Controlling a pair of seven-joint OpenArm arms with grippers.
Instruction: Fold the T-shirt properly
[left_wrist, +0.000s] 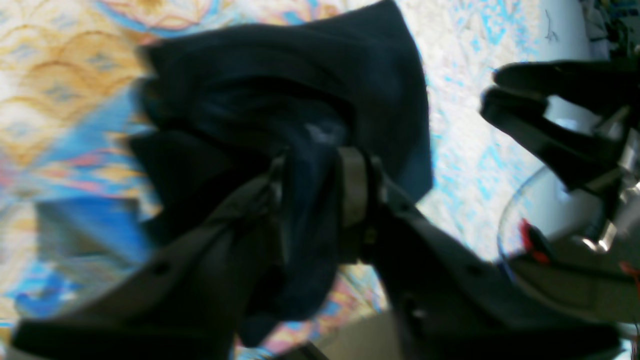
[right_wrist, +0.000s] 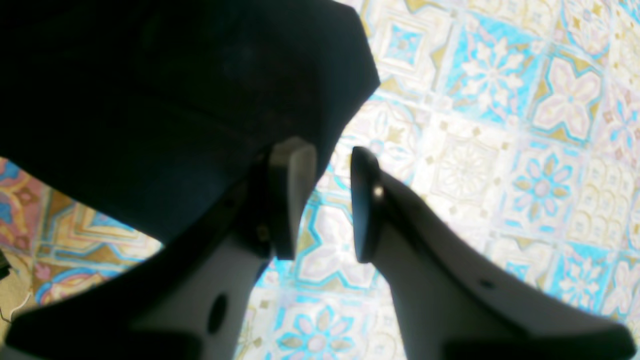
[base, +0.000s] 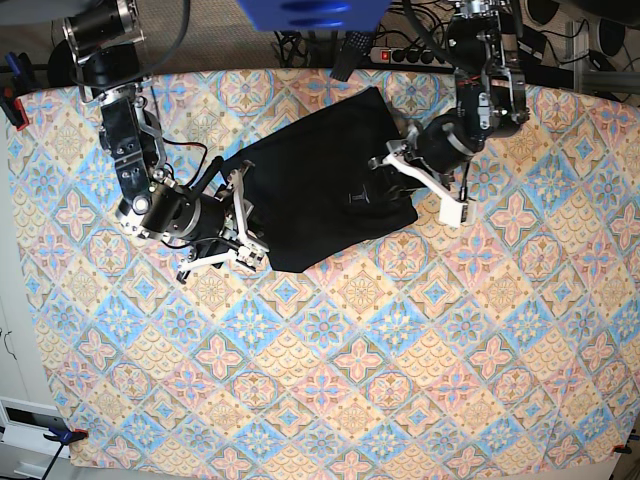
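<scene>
On the patterned tablecloth (base: 330, 380), left hand (left_wrist: 320, 185) is over the T-shirt (base: 320, 185).

Base view overhead, wrist views close, all sharing T-shirt (base: 325, 190), tablecloth (base: 330, 400)

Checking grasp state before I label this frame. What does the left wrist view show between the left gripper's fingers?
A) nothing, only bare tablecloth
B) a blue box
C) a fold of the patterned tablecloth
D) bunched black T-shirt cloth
D: in the left wrist view a bunch of the black T-shirt is seen between the parted fingers of the left gripper, above the patterned tablecloth.
</scene>
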